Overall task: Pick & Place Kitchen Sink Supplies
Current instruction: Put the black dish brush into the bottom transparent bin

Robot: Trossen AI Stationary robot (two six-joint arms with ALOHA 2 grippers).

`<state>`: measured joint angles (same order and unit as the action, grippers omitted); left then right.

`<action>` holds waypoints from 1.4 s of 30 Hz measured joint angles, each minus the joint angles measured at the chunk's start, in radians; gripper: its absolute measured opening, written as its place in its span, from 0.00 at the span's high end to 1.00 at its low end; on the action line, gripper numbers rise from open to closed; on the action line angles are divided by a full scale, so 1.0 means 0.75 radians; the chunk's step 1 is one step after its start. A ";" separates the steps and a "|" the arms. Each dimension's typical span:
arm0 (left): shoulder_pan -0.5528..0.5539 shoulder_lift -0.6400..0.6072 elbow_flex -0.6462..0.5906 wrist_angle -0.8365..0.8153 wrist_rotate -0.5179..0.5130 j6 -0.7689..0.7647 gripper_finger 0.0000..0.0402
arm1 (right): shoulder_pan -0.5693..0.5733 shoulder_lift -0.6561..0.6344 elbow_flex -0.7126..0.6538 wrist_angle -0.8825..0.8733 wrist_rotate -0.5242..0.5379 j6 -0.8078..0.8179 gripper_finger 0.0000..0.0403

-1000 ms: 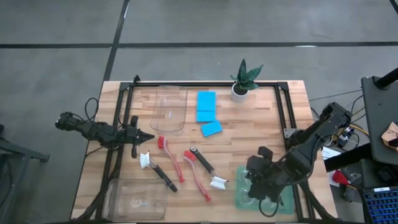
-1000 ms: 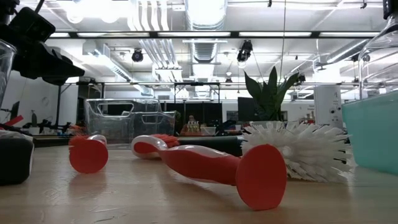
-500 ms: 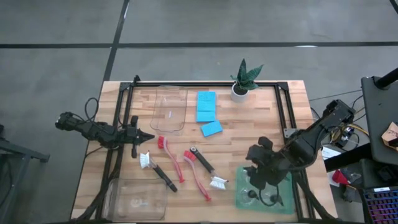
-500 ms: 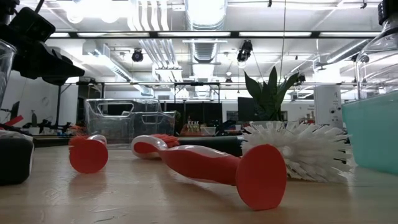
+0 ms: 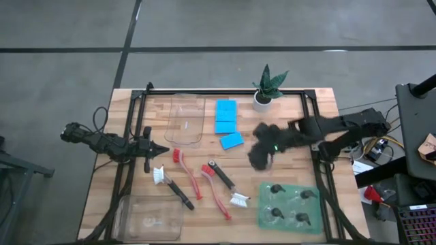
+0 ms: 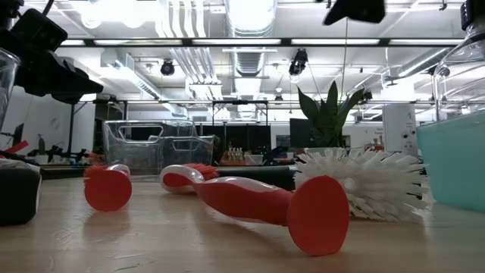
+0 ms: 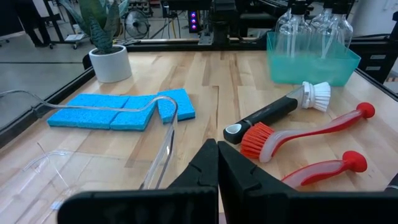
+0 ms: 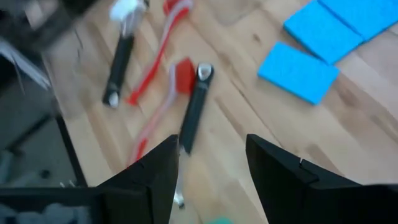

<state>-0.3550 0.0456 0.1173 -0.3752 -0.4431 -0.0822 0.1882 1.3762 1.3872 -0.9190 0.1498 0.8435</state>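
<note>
Wooden tabletop [image 5: 293, 173]; bright ceiling lights beyond. Four flat blue sponges [image 5: 226, 116] lie together. My right claw [image 8: 211, 165] hovers released; left claw [image 7: 217, 163] clenched, empty.

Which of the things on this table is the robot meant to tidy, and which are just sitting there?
For the job:
blue sponges
dish brushes
black-topped clear pieces

Just there:
potted plant
green tray
clear trays
</note>
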 joint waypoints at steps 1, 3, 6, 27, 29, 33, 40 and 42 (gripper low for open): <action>0.000 0.000 0.000 0.000 0.000 0.000 1.00 | -0.049 0.001 0.000 0.027 -0.036 -0.013 0.55; 0.000 0.000 0.000 0.000 0.000 0.000 1.00 | -0.139 0.004 0.000 0.075 -0.109 -0.046 0.56; 0.000 0.000 0.000 0.000 0.000 0.000 1.00 | -0.260 0.042 0.000 0.153 -0.203 -0.086 0.55; -0.001 0.000 0.000 0.000 0.000 0.000 1.00 | -0.528 0.252 -0.001 0.152 -0.389 -0.326 0.62; 0.000 0.000 0.000 0.000 0.000 0.000 1.00 | -0.527 0.221 0.000 0.160 -0.381 -0.338 0.65; 0.000 0.001 0.000 0.000 0.000 0.000 1.00 | -0.530 0.178 -0.001 0.137 -0.374 -0.330 0.72; 0.000 0.001 0.000 0.000 0.000 0.000 1.00 | -0.504 0.067 -0.015 -0.010 -0.290 -0.347 0.83; 0.000 0.000 0.000 0.000 0.000 0.000 1.00 | -0.469 0.008 -0.035 -0.015 -0.198 -0.355 0.90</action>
<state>-0.3550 0.0456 0.1173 -0.3752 -0.4431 -0.0822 -0.1637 1.3820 1.3608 -0.9298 0.0011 0.5770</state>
